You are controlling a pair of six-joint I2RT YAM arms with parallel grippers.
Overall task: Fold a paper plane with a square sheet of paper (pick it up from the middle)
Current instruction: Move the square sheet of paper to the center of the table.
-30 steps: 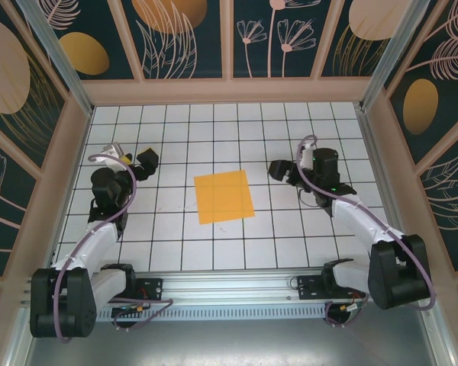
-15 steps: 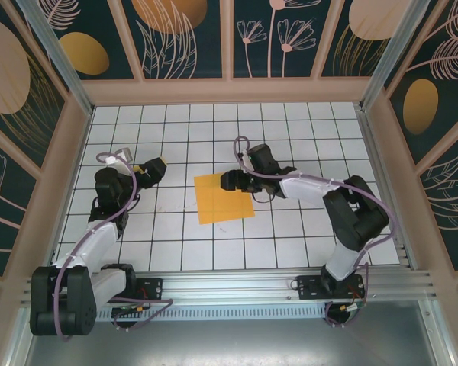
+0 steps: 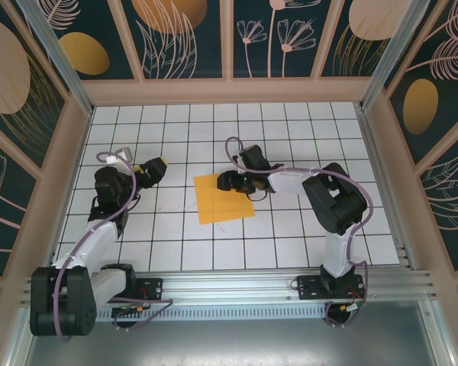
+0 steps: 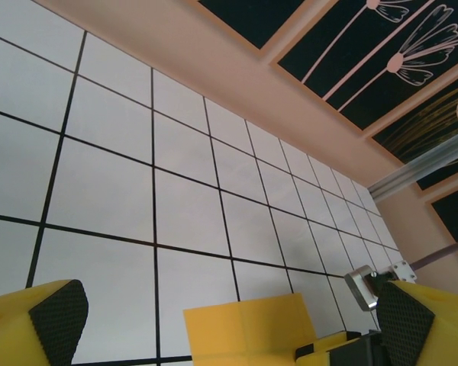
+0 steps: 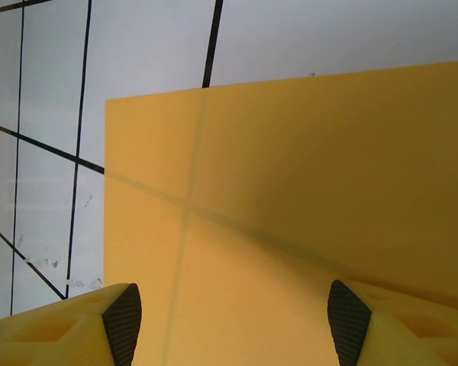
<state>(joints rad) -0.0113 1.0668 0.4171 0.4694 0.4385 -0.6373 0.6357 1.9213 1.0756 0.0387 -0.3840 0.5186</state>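
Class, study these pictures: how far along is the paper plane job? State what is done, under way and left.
Done: nothing folded; the orange sheet lies flat on the table. Under way: the right claw, open, is over the sheet's far edge, not gripping. The left claw sits open off to the side. Left: the pickup and every fold.

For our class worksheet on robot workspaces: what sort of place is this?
Probably a lab robot test cell: a white gridded table, painted wall panels boxing it in, and robot arms bolted to a metal rail.

A white gridded table [image 3: 229, 255] sits inside dark walls [image 3: 252, 57] painted with flowers.
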